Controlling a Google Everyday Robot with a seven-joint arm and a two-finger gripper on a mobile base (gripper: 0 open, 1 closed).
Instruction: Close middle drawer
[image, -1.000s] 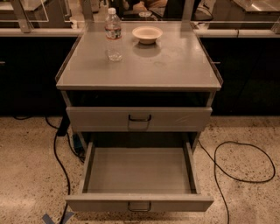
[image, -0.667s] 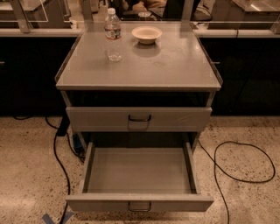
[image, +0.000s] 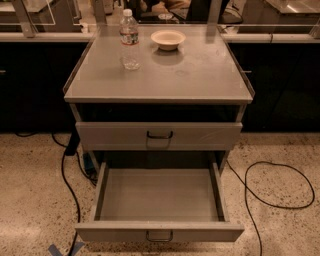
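The grey metal cabinet (image: 200, 75) stands in the centre of the camera view. Its uppermost drawer (image: 200, 136), with a taller front and a dark loop handle (image: 160, 135), is shut. Below it the middle drawer (image: 160, 195) is pulled far out toward me. It is a wide shallow empty tray with a low flat front (image: 200, 233) and a small handle (image: 159, 235) at the centre. The lowest drawer is hidden beneath it. The gripper is out of view.
A water bottle (image: 129, 39) and a small white bowl (image: 168, 39) stand on the cabinet top. Black cables lie on the speckled floor at the left (image: 65, 175) and right (image: 280, 200). Dark counters run behind.
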